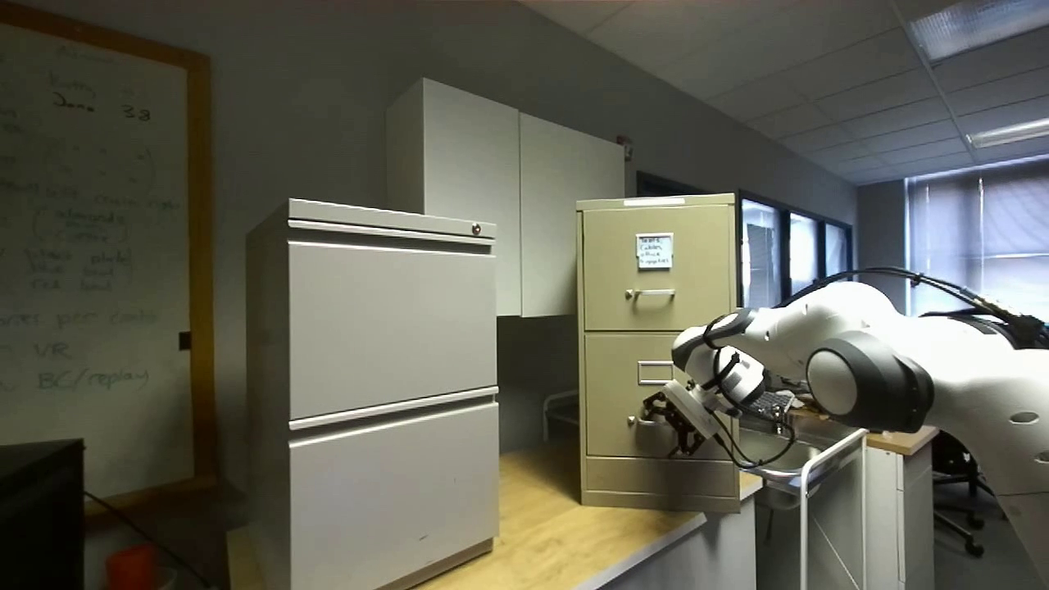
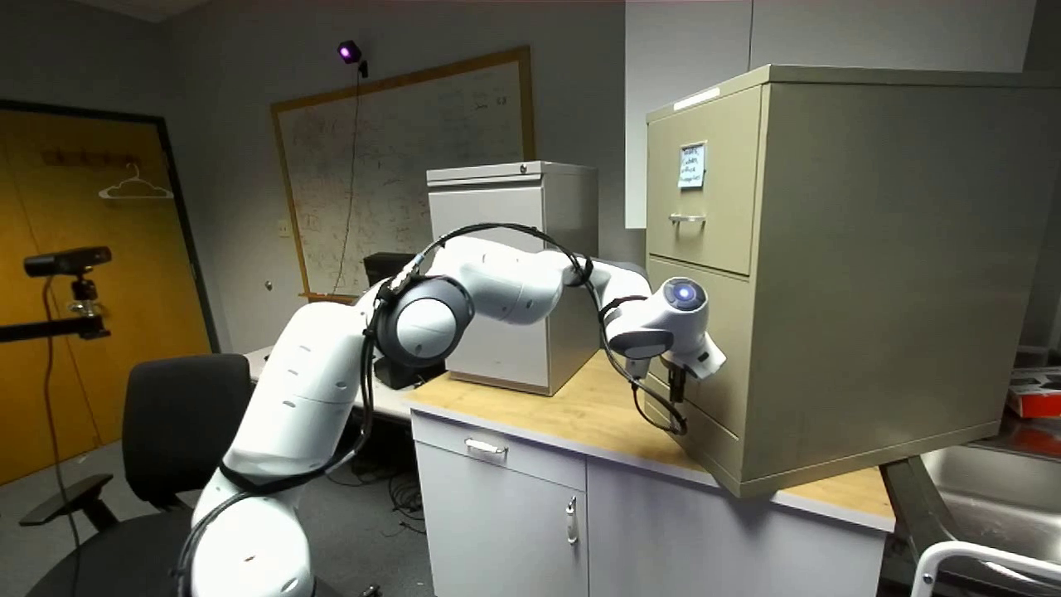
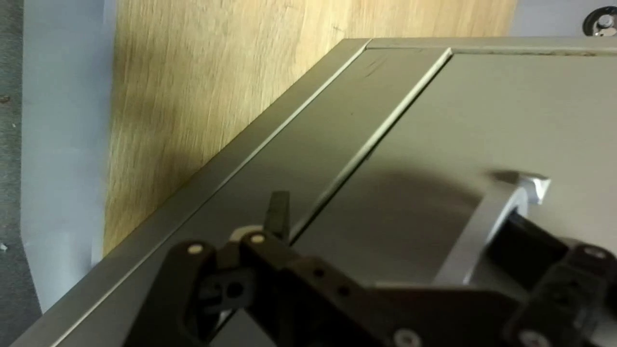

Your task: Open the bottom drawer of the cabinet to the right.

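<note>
By the front edge of the desk [image 1: 542, 504], the bottom drawer [image 1: 610, 397] of the tan cabinet [image 2: 866, 274] is closed, the grasp apparently in hand: the handle [image 3: 477, 238] is straddled, unclamped, by the widely spread end effector [image 3: 396, 211], so a squeeze, then an outward pull, is needed!

"VR" and "BC/replay" stand on the whiteboard [image 1: 90, 274]. On the cabinet [image 1: 610, 352], a paper sheet [image 1: 655, 251] reads "Cables", "office".
</note>
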